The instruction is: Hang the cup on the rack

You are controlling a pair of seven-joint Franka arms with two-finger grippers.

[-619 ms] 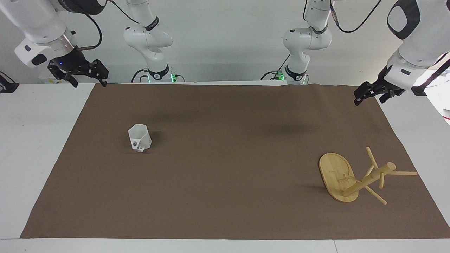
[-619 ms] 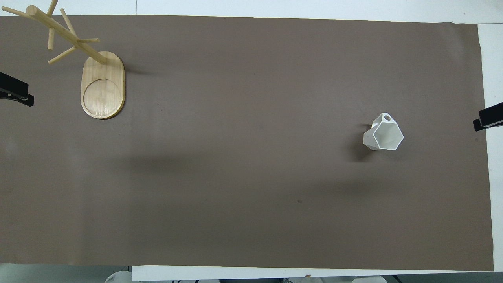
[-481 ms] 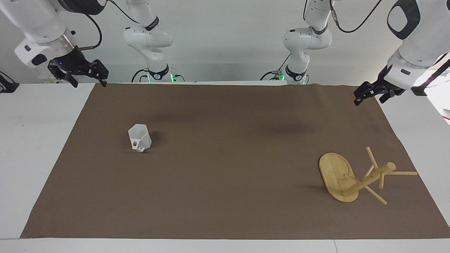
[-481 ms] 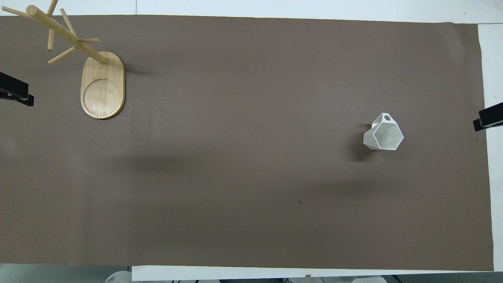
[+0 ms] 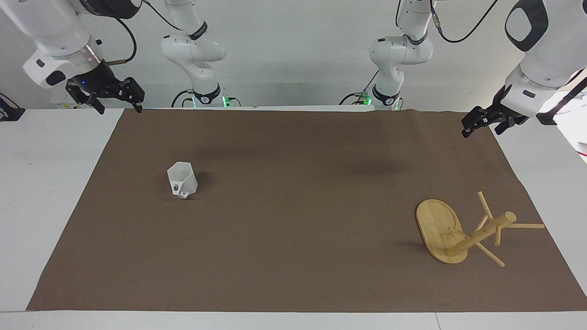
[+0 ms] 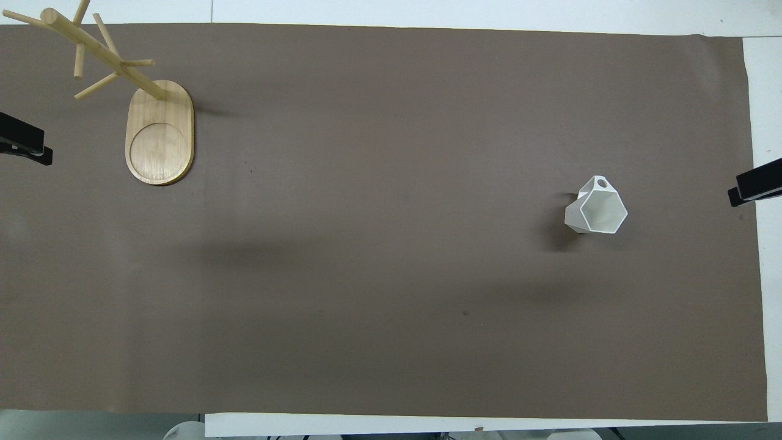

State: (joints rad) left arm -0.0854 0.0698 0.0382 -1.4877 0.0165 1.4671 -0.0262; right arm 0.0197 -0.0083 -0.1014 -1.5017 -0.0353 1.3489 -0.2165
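Two grippers, both up in the air at the mat's two ends, about midway along them, nothing held. Right gripper (image 5: 118,106) sits over the mat (image 5: 293,275) edge at the right arm's end; its fingers (image 5: 136,101) are spread wide apart. Left gripper (image 5: 481,127) hangs over the mat edge at the left arm's end; its fingers are spread wide apart too. In the overhead view only dark tips show at the frame sides, right gripper (image 6: 754,186) and left gripper (image 6: 23,143).

Brown mat covers most of the white table (image 5: 46,183), bare white strips at both ends and along the edge farthest from the robots. Big open stretch of mat between cup and rack, middle bare.

Cup (image 5: 182,180) stands on the mat toward the right arm's end, rim up and tilted, handle with round hole on the side away from the robots (image 6: 596,208). Well apart from the right gripper, about as far from the robots as the spot under it, no contact.

Rack (image 5: 458,231) stands on its oval base toward the left arm's end, farther from the robots than the cup, close to the mat's end edge (image 6: 160,131). Post at the end of the base farthest from the robots, pegs sticking out, all bare. Rack well apart from the left gripper and from the cup.
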